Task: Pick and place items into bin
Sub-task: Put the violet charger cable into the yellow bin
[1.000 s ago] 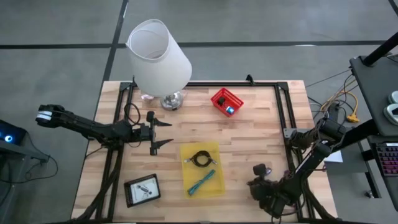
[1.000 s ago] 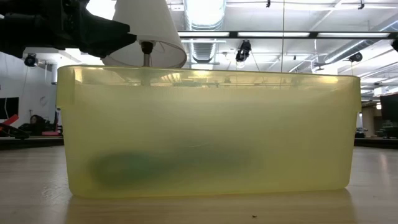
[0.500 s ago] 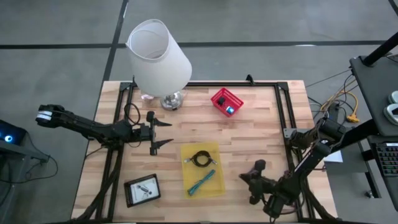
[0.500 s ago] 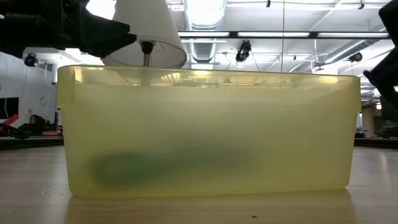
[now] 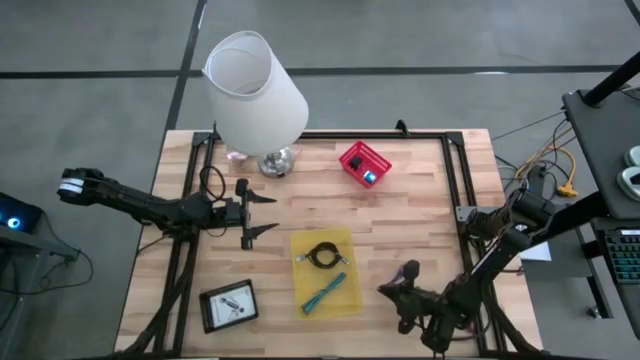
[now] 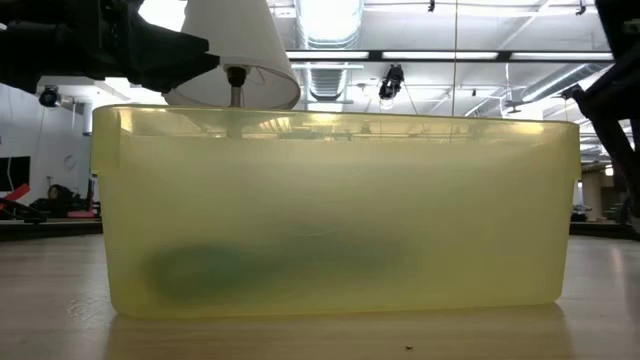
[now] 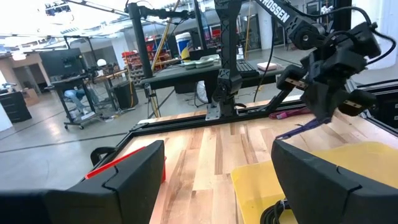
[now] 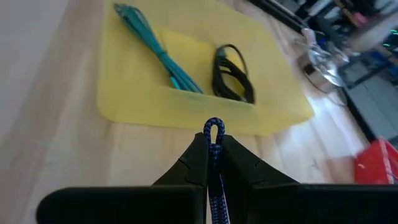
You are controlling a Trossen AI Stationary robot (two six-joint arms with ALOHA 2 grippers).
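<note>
The yellow bin (image 5: 322, 272) lies at the table's middle front, with a black coiled cable (image 5: 322, 255) and a teal strip (image 5: 325, 293) inside. Just right of the bin, my right gripper (image 5: 385, 291) is shut on a blue-purple strip (image 8: 214, 132). The left wrist view shows that strip (image 7: 297, 130) sticking out above the bin's far edge. My left gripper (image 5: 268, 212) waits open and level, left of the bin and farther back, with nothing between its fingers. My right gripper pinches the blue-purple strip between its two fingers. A short looped end (image 8: 214, 127) pokes out past the fingertips, and the rest runs back between them. The fingers come from the table's right, slanting slightly down toward the bin. The strip is lifted clear of the table.
A big white lamp (image 5: 255, 88) stands at the far left. A small red basket (image 5: 364, 163) sits at the back centre. A black tray (image 5: 229, 305) with small white pieces lies near the front left. Black frame rails (image 5: 455, 190) run along the table's sides.
My right gripper has swung toward the table's left, closer to the bin's right edge, turning and tipping up to point more level. It stays shut on the strip. The left arm has kept still.
</note>
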